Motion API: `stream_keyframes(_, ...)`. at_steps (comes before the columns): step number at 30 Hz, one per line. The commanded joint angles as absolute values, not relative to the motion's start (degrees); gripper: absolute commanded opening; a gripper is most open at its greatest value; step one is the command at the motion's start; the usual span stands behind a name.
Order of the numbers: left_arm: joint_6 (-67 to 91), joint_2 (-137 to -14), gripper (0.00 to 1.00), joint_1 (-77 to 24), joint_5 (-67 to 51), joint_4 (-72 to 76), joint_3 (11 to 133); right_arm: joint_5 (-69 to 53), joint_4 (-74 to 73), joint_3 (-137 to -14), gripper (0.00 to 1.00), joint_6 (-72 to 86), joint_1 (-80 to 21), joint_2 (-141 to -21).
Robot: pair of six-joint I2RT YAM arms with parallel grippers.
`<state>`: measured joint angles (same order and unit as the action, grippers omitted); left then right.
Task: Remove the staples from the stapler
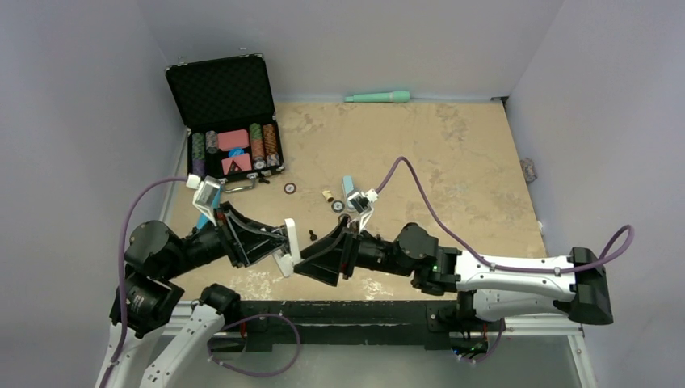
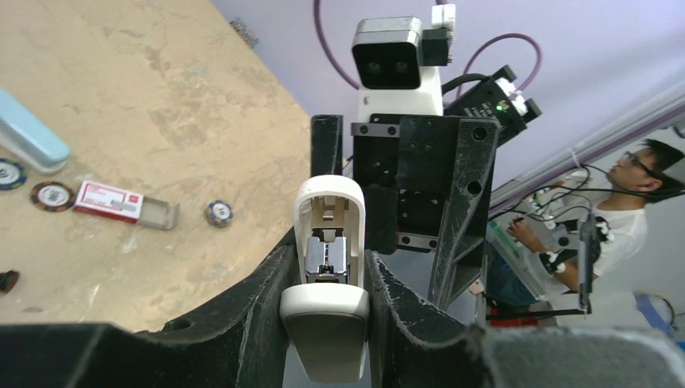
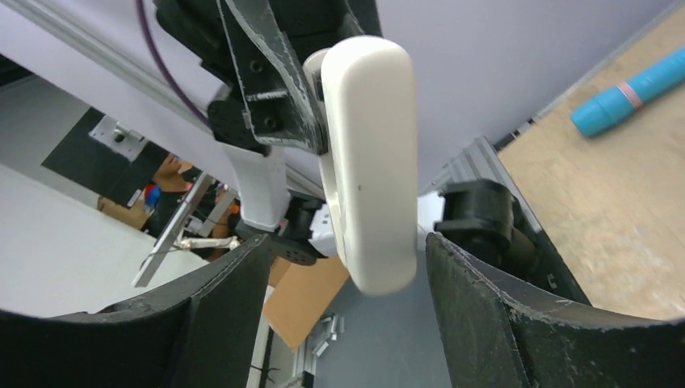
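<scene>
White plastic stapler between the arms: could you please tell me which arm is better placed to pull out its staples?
Right, probably. The left fingers are shut on the white plastic stapler, showing its metal magazine; the right fingers are open and face its end.

A white plastic stapler (image 3: 367,162) stands at the tips of the right pincer (image 3: 343,263), with wide clearance on its left. Ahead of the left pincer (image 2: 327,275), a black wrist mount (image 2: 412,186) blocks passage. Beside it, tan table (image 2: 202,97) lies open past a round poker chip (image 2: 219,212).
</scene>
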<state>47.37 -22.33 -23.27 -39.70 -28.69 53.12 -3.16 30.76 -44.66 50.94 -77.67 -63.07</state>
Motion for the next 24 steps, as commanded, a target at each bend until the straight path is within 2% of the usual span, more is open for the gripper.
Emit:
stream_keyframes(1, 40.2, -23.2, 0.00, -23.0, -36.6, -36.4, 54.7, 3.0, 26.6, -40.0, 0.74, 54.1, -77.9, -57.5)
stream_keyframes(6, 33.5, -26.3, 0.00, -23.0, -33.1, -43.6, 53.7, 6.1, 24.2, -34.8, 0.72, 57.6, -77.9, -53.4)
stream_keyframes(13, 35.0, -26.0, 0.00, -23.1, -25.3, -45.7, 46.2, 10.5, 21.2, -28.4, 0.61, 63.5, -77.9, -50.4)
stream_keyframes(20, 41.1, -33.2, 0.00, -25.6, -18.2, -46.4, 41.0, 14.8, 18.5, -26.2, 0.61, 69.1, -77.9, -51.6)
stream_keyframes(24, 39.6, -38.3, 0.00, -27.5, -19.2, -44.7, 39.9, 15.6, 18.2, -26.4, 0.58, 69.8, -77.9, -52.4)
